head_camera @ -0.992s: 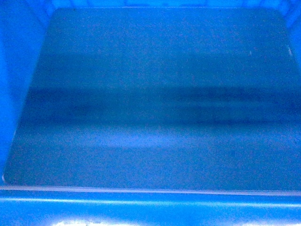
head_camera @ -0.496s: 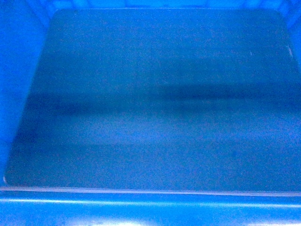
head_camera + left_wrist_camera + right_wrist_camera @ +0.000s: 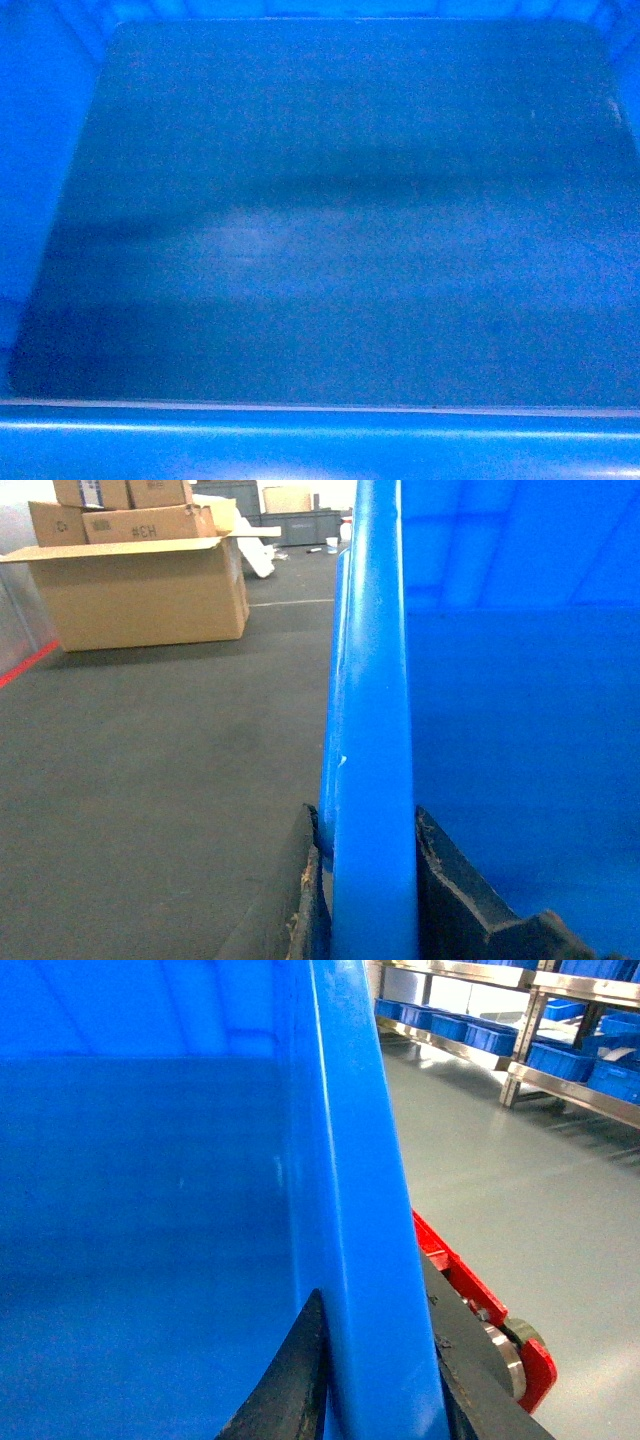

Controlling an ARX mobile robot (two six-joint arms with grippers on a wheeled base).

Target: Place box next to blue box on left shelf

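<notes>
Both tools were seen clamped on the box (image 3: 320,220), one per side wall. Left tool (image 3: 365,880): rim pinched between its two dark fingers (image 3: 455,890), one outside the wall, one inside. Right tool (image 3: 375,1380): same grip on the opposite rim, fingers (image 3: 290,1380) straddling the wall. From the head view, only the box interior was visible: smooth floor, near rim along the bottom edge, side walls at the left and right margins. Nothing was seen lying in it. Whether the box rested on anything could not be told from any view.

Just beside the right tool, a red frame (image 3: 480,1300) with a metal wheel (image 3: 505,1350) was seen under the box's right side, over grey floor (image 3: 520,1180). Farther right, metal racks (image 3: 530,1055) holding small blue bins (image 3: 470,1030) were noted. On the left side, dark floor (image 3: 150,750) was visible, with an open cardboard carton (image 3: 145,590) and smaller cartons (image 3: 125,510) stacked on it well beyond the box.
</notes>
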